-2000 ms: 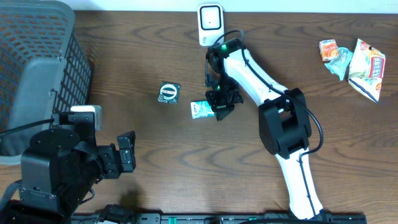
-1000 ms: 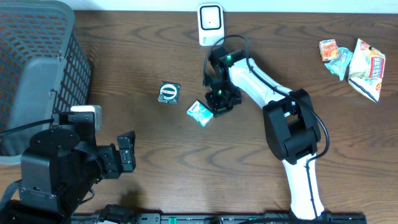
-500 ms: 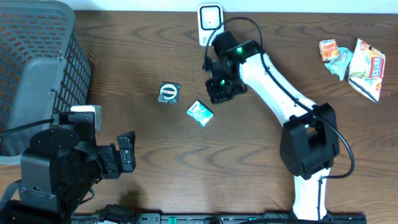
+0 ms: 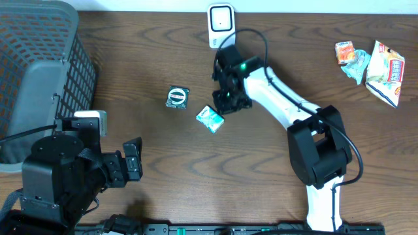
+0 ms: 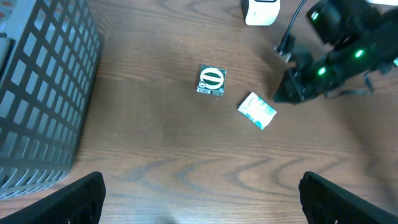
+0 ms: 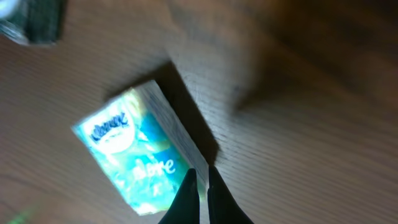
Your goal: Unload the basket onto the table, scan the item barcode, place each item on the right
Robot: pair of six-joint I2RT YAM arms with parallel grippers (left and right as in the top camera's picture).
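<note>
just beside the tissue pack (image 6: 134,152) edge, right tool (image 6: 200,188) sits pinched closed, left tool (image 4: 132,160) wide.

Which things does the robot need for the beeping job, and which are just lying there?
For the job:
- blue-green tissue pack
- white scanner
- right gripper, shut, right at the pack's edge

Just lying about:
- dark green packet
- snack packets
- grey basket
</note>
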